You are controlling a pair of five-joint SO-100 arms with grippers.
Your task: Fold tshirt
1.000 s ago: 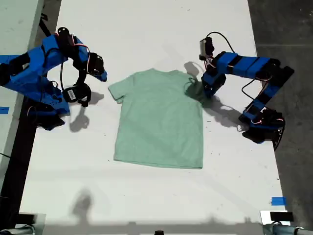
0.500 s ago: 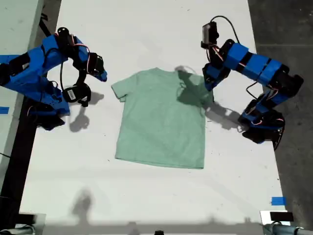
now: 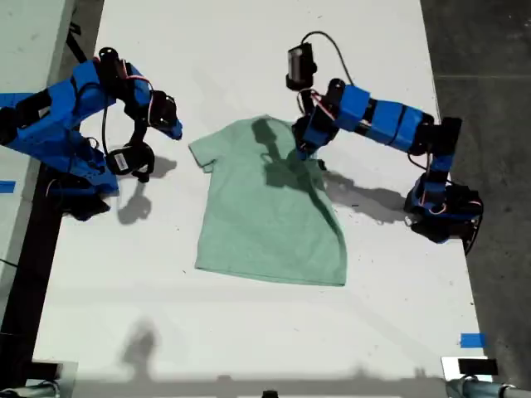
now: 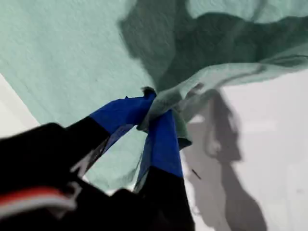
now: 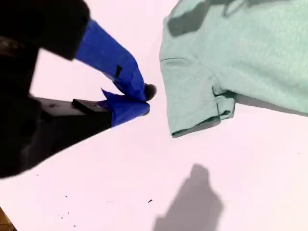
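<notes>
My first tool [image 4: 153,113] is clamped on a bunched fold of the tshirt [image 3: 270,203], its two blue-taped fingers [image 4: 166,144] pinched together with pale mint cloth squeezed between their tips. In the first wrist view the gripped edge rises off the white bench [image 3: 249,50], and a dark shadow falls on the cloth and on the bench under it. In the exterior view this tool [image 3: 305,143] sits over the upper part of the shirt, near the collar, at the end of a blue arm stretched in from the exterior view's right, its base well apart from the shirt on that side. The sleeve on that side is pulled inward over the chest, so the shirt's edge there runs slanted and rumpled, while the rest lies flat in the middle of the bench, hem toward the bottom of the exterior view. My second tool [image 5: 137,98] grips nothing: its blue tips are closed together, poised above bare bench just beside the other sleeve [image 5: 195,103], not touching it. In the exterior view this tool [image 3: 170,124] is at the left, near the flat sleeve.
</notes>
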